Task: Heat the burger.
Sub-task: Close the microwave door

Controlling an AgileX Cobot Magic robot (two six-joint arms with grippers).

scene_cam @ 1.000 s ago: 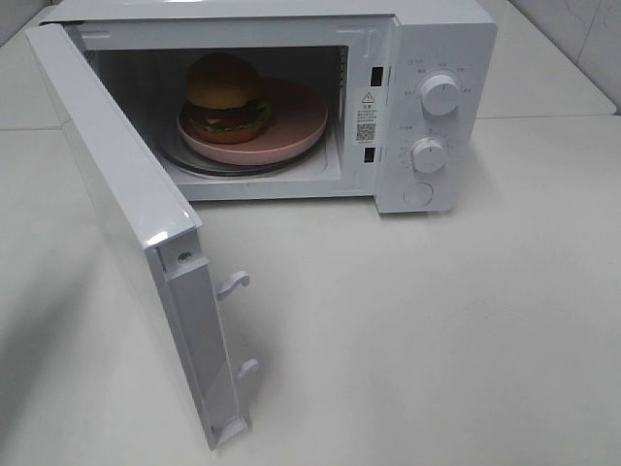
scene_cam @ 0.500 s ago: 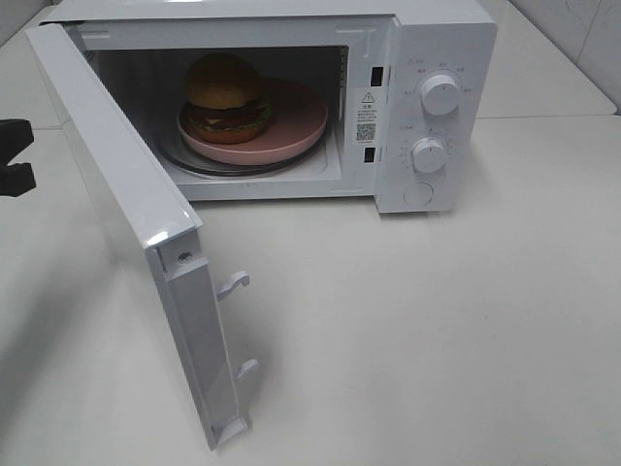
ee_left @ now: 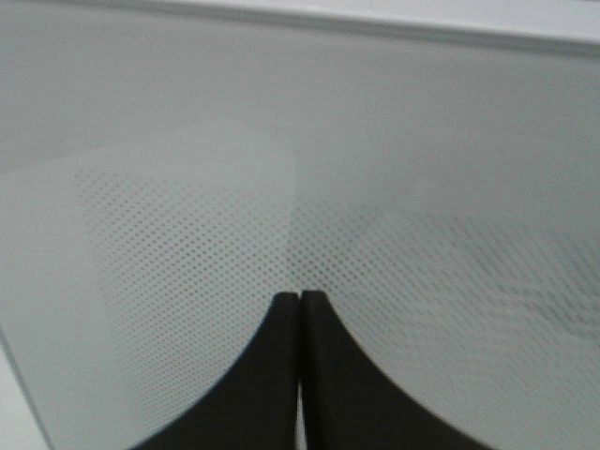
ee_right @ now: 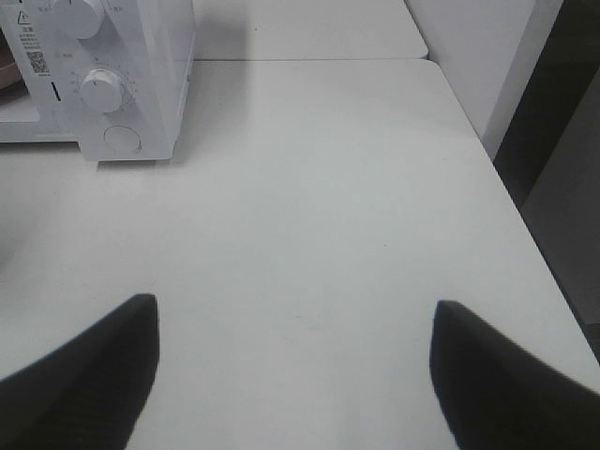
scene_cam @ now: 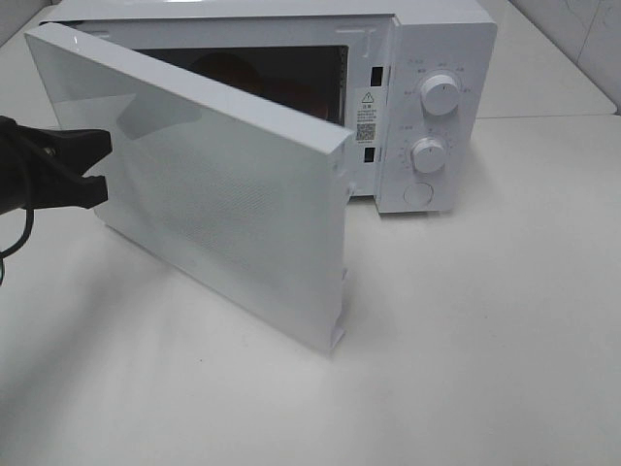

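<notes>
Behind door point(scene_cam: 223, 194), burger point(scene_cam: 228, 70) dimly visible; left hand point(scene_cam: 105, 163) against door's outside.

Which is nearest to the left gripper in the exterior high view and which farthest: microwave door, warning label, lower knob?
From the left gripper:
1. microwave door, at its tips, left side.
2. warning label, on the front frame, middle.
3. lower knob, on the control panel, right.

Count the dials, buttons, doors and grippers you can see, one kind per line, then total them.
Dials: 2, upper dial and lower dial
Buttons: 1, round button
Doors: 1, microwave door
Grippers: 2, left gripper shut, right gripper open
Total: 6
</notes>
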